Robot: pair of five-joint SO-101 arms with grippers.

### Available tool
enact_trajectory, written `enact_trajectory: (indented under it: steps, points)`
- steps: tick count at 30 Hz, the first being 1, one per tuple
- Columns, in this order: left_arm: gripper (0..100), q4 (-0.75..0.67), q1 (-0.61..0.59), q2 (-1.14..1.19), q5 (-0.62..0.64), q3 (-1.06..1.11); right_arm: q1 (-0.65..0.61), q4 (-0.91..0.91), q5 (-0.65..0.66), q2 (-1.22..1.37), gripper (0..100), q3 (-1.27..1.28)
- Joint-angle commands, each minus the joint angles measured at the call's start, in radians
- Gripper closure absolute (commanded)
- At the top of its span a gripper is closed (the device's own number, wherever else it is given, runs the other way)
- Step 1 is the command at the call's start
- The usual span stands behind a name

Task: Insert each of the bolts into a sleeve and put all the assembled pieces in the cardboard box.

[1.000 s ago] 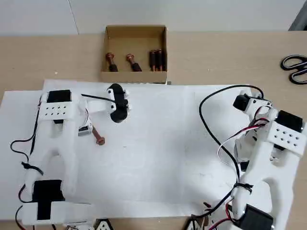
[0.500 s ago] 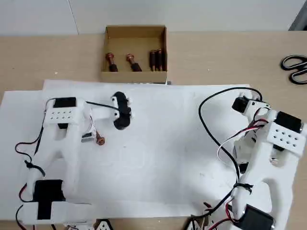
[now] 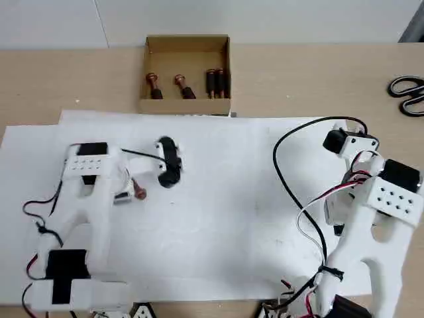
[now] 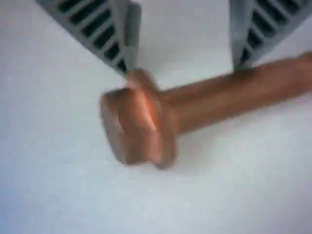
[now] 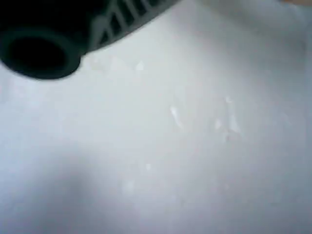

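The left claw (image 4: 183,63) has drawn nearer and sunk, fingers apart astride the copper-coloured metal bolt (image 4: 161,122); grasping should follow; the right claw (image 3: 341,141) seems clamped on a black tubular sleeve (image 5: 36,53).

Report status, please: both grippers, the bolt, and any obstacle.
Left gripper open, astride the bolt lying on the paper. Right gripper shut on a black sleeve. Black cable loops over the paper beside the right arm.
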Motion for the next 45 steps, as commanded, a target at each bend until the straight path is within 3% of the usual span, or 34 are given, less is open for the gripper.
enact_trajectory:
  steps: [1, 11, 19, 22, 32, 45]
  points:
    - [90, -0.017, 0.043, -0.006, -0.459, 0.002, 0.005, 0.021, -0.003, -0.036, 98.8, -0.005]
    - [91, -0.032, 0.064, -0.017, -0.434, -0.056, 0.005, 0.035, -0.003, -0.036, 98.8, -0.005]
    - [91, 0.238, 0.048, -0.018, -0.434, -0.288, 0.005, 0.035, -0.006, -0.036, 98.8, -0.005]
    - [91, 0.265, 0.048, -0.008, -0.434, -0.337, 0.005, 0.035, -0.009, -0.036, 98.8, -0.005]
    - [91, 0.006, 0.052, -0.005, -0.414, -0.196, 0.005, 0.068, -0.009, -0.038, 98.8, -0.005]
    - [91, -0.023, 0.118, 0.061, -0.381, -0.156, 0.005, 0.068, -0.009, -0.038, 98.8, -0.005]
